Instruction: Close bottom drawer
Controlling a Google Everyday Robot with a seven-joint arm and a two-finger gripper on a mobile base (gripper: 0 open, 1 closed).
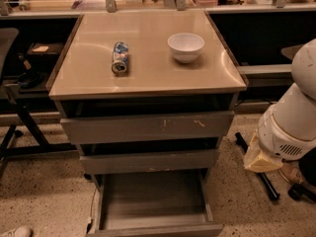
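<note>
The bottom drawer (154,225) is pulled far out toward the camera at the foot of the grey cabinet. Its shallow tray looks empty, and its flat front runs along the frame's bottom edge. Above it, the middle drawer front (148,161) and the top drawer front (148,127) each stick out a little. My white arm (291,117) hangs at the right of the cabinet. My gripper (257,157), the pale beige end of the arm, is level with the middle drawer, to the right of it and apart from every drawer.
A white bowl (185,46) and a can lying on its side (119,58) rest on the beige cabinet top (148,78). Black legs and a wheel (261,177) lie on the speckled floor under my arm. A chair base (19,122) stands at the left. A shoe tip (15,231) shows at the bottom left.
</note>
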